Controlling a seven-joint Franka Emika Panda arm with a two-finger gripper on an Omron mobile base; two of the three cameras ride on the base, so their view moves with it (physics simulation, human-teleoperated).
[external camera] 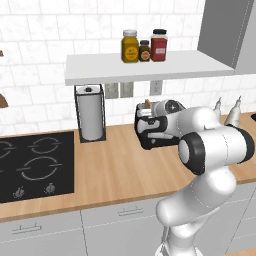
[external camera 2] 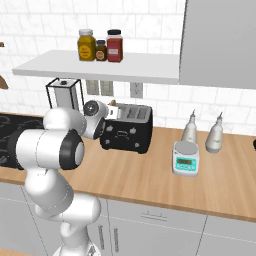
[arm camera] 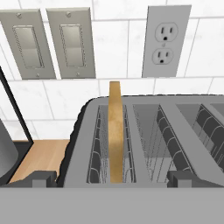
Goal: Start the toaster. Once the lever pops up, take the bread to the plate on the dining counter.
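While the gripper (arm camera: 112,178) hangs just above the toaster (external camera 2: 127,129), its jaws stand spread wide, holding nothing; one fingertip (arm camera: 41,178) sits at each lower corner of the hand view. Toaster: black, on the wood counter (external camera 2: 150,175) against the tiled wall. Slots counted: at least three. One slot holds the bread (arm camera: 115,131), a single slice standing upright on edge, its top above the slot rim; the other slots in view are empty, wire guides bare. Shelf (external camera 2: 100,67) above: three jars (external camera 2: 100,46), side by side. Right of toaster: one small scale (external camera 2: 185,158), two bottles (external camera 2: 202,132) behind it. Left of toaster: one paper towel roll (external camera: 91,114) in a black wire stand, then the stove (external camera: 35,165). Wall behind: two switch plates (arm camera: 50,43), one outlet (arm camera: 165,41).
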